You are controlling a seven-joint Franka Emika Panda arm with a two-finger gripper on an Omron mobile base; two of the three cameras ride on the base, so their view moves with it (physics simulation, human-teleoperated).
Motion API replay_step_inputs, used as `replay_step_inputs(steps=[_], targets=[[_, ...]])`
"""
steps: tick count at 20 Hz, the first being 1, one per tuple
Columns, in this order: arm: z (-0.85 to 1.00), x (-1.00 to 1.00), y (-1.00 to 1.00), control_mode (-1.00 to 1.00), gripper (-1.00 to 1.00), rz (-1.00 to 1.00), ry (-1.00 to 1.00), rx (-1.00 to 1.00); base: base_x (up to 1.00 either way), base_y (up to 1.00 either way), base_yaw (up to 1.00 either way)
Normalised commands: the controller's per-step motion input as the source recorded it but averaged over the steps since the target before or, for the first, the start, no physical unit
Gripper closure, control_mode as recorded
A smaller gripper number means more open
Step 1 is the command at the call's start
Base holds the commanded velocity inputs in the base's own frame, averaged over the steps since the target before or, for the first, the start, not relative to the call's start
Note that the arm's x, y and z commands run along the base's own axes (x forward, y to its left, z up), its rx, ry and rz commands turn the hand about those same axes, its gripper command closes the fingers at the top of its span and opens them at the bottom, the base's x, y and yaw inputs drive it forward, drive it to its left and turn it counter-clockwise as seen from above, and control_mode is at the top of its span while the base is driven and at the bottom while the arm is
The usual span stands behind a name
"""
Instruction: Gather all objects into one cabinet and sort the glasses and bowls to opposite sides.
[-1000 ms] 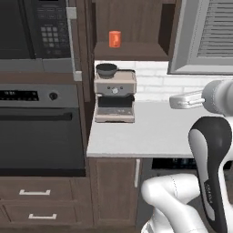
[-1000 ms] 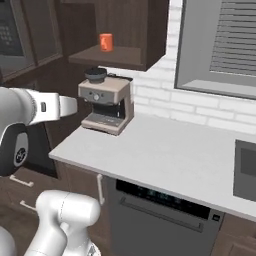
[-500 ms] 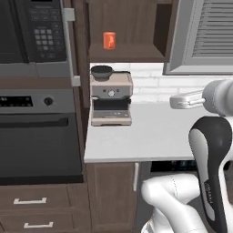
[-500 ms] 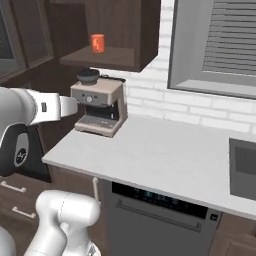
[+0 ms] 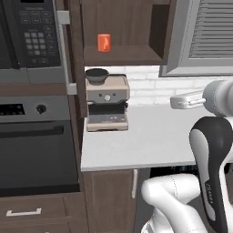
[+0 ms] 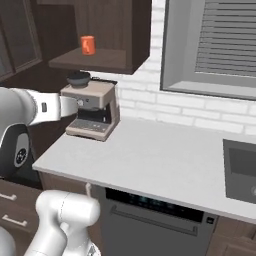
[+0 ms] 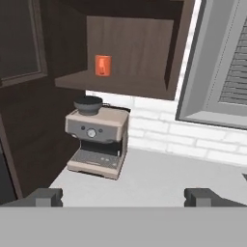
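Note:
One orange mug (image 5: 103, 42) (image 6: 88, 44) (image 7: 102, 65) stands upright on the bottom board of the open dark-brown wall cabinet (image 5: 127, 55) (image 6: 107, 59) (image 7: 130, 82), towards its left side. My gripper (image 7: 123, 197) is open with nothing between its fingertips (image 7: 44, 196); it hangs over the counter well below and in front of the mug, facing the cabinet. A dark round bowl-shaped piece (image 5: 96, 75) (image 7: 88, 104) sits on top of the coffee machine; I cannot tell whether it is a bowl or part of the machine.
A beige coffee machine (image 5: 107, 102) (image 6: 92, 107) (image 7: 99, 140) stands on the pale counter (image 5: 150, 136) (image 6: 150, 160) under the cabinet. The cabinet's left door (image 6: 17, 35) (image 7: 19, 43) hangs open. Microwave and oven (image 5: 32, 132) stand left, a shuttered window (image 6: 225, 45) right, a sink (image 6: 242, 170) far right.
The whole picture has slid left in both base views, so the base has driven to the right. The arm keeps its pose and the gripper stays open. The mug has not moved.

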Motion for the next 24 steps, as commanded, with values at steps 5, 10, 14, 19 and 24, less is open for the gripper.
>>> replay_step_inputs(steps=[5, 10, 14, 19, 24], targets=[[0.00, 0.00, 0.00, 1.00, -1.00, 0.00, 0.00, 0.00, 0.57, 0.37, -0.28], [0.00, 0.00, 0.00, 1.00, -1.00, 0.00, 0.00, 0.00, 0.05, 0.40, 0.00], [0.00, 0.00, 0.00, 1.00, -1.00, 0.00, 0.00, 0.00, 0.02, 0.45, 0.00], [0.00, 0.00, 0.00, 1.00, -1.00, 0.00, 0.00, 0.00, 0.07, 0.22, -0.02], [0.00, 0.00, 0.00, 1.00, -1.00, 0.00, 0.00, 0.00, 0.06, -0.01, 0.00]])
